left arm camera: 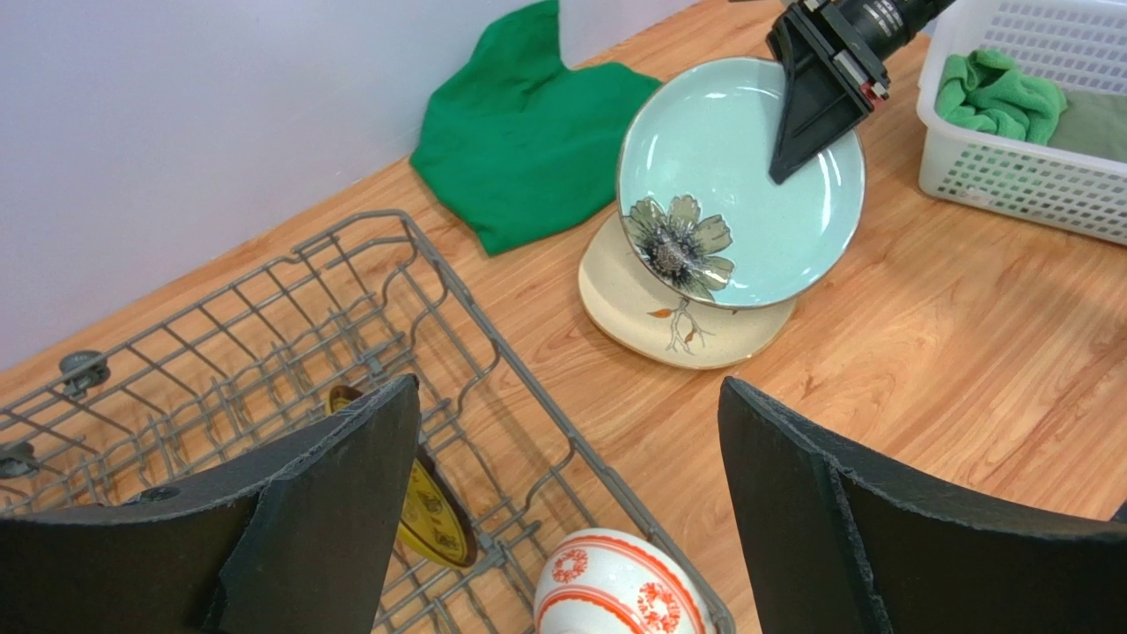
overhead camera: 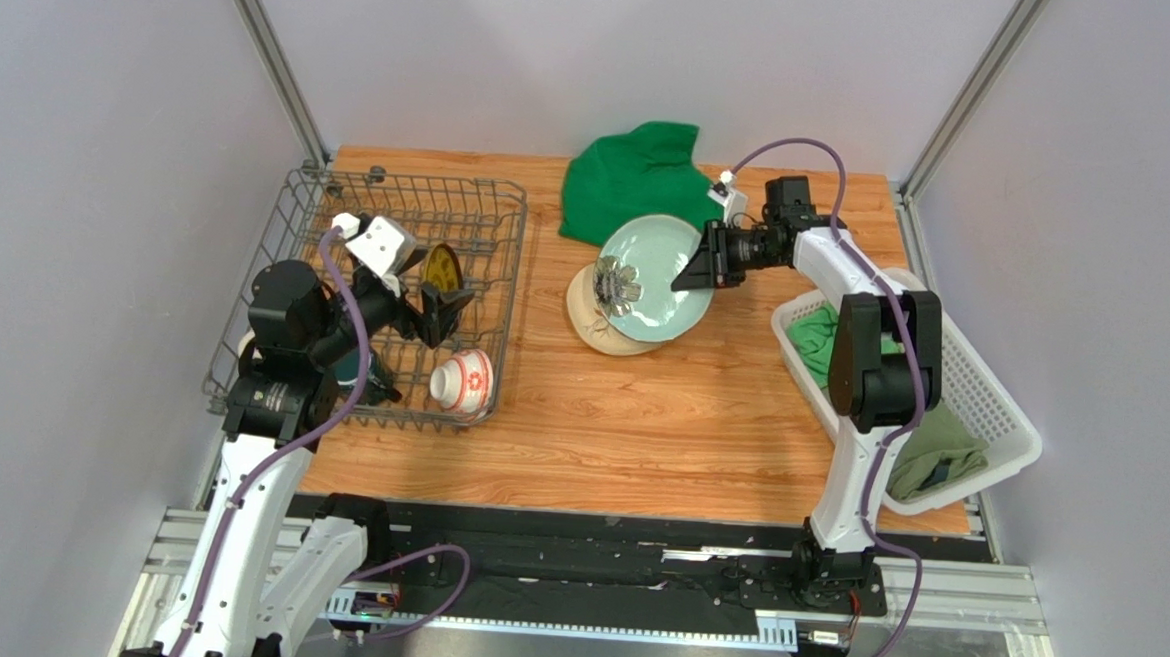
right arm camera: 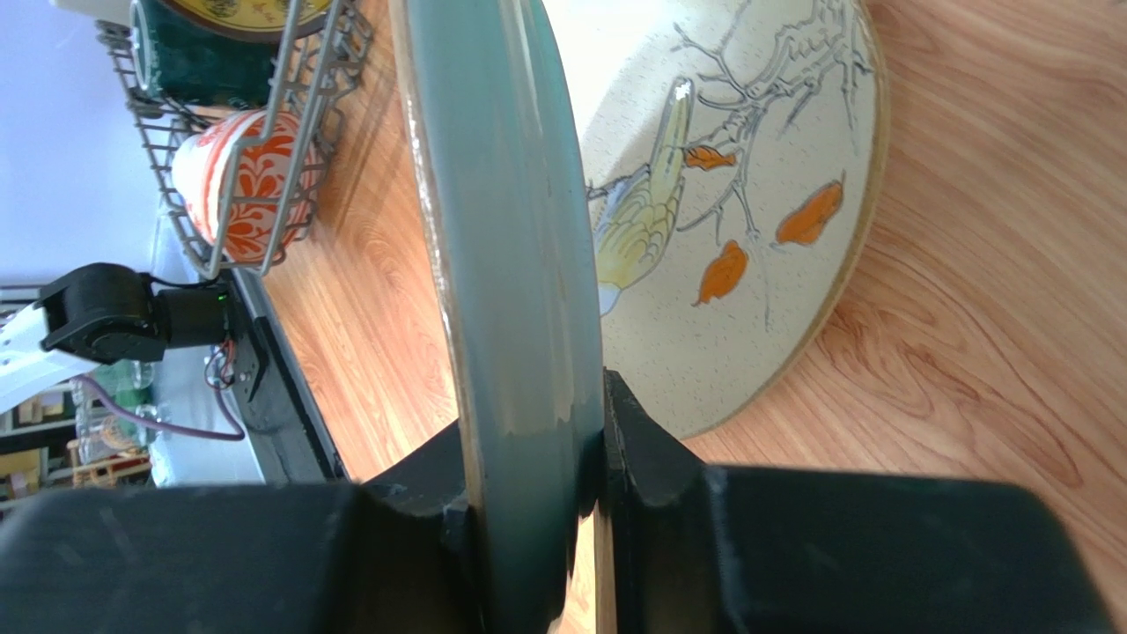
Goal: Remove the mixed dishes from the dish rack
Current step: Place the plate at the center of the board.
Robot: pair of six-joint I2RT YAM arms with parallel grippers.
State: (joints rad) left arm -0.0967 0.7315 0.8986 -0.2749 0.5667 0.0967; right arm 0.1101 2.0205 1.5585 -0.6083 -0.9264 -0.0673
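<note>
My right gripper [overhead camera: 695, 271] is shut on the rim of the pale green plate [overhead camera: 654, 277], holding it tilted over the cream floral plate [overhead camera: 606, 327] that lies flat on the table. In the right wrist view the green plate [right arm camera: 509, 264] stands edge-on between the fingers, with the cream plate [right arm camera: 741, 198] behind. My left gripper [overhead camera: 442, 314] is open over the grey wire dish rack [overhead camera: 402, 199]. The small yellow-and-dark plate [left arm camera: 430, 509] stands in the rack by the left finger. The red-and-white bowl [overhead camera: 464, 382] lies at the rack's front right corner. The dark teal mug [right arm camera: 199, 66] shows in the right wrist view; the beige cup is hidden.
A green cloth [overhead camera: 637, 174] lies at the back of the table behind the plates. A white lattice basket [overhead camera: 979, 394] with green and grey cloths stands at the right edge. Bare wood lies between the rack and the basket.
</note>
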